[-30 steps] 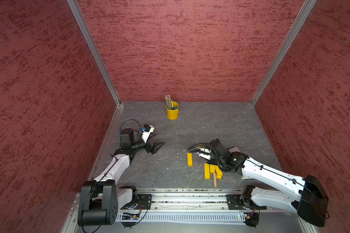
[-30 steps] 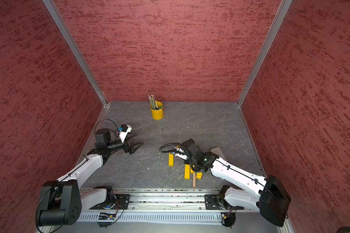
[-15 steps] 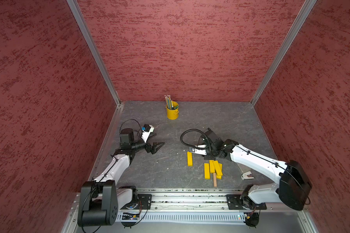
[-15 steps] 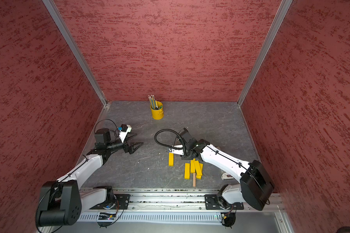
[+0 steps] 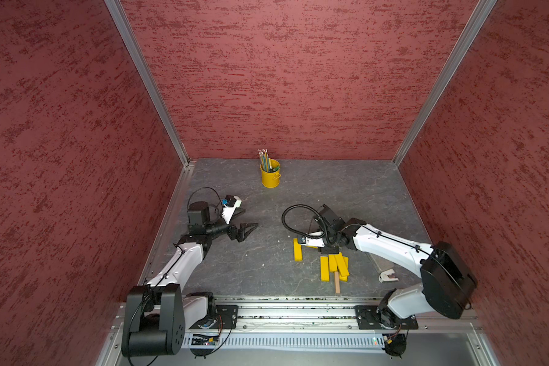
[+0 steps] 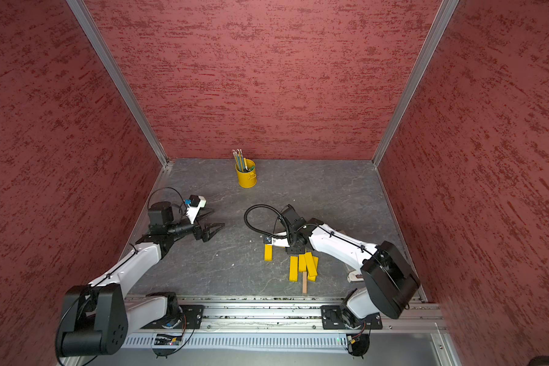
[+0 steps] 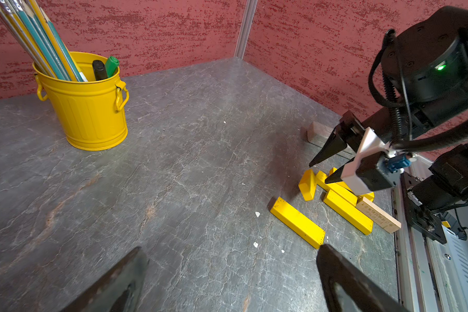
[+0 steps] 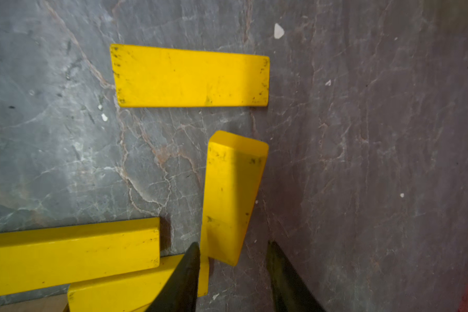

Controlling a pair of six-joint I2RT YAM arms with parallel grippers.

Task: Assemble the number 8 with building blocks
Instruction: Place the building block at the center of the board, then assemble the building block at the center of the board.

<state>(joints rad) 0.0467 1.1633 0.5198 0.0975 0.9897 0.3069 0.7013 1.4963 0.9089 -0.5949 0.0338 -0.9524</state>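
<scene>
Building blocks lie in a loose heap near the front edge of a grey, stone-patterned table, toward the robot's right side, as its right gripper hangs directly over them. Several yellow blocks overlap at angles in the heap, and a tan block pokes out at the end nearest the front rail. One lone yellow block lies flat just beside the heap, on the side toward the left arm, touching none of the others. Another, the tilted yellow block, stands on its long edge, leaning, roughly square to the lone one, with its near end between the right gripper's black fingers. Seen from the right wrist, the jaws are parted: one finger sits close against the tilted block and a clear gap separates the block from the other finger, so nothing is clamped. The left gripper is raised over bare table, well apart from the blocks, its jaws spread wide and holding nothing. At the back of the table, near the rear wall, a yellow bucket holds pencils and markers. A brown slab lies flat beyond the right gripper in the left wrist view, partly hidden by it. Red textured walls close in the table on three sides.
</scene>
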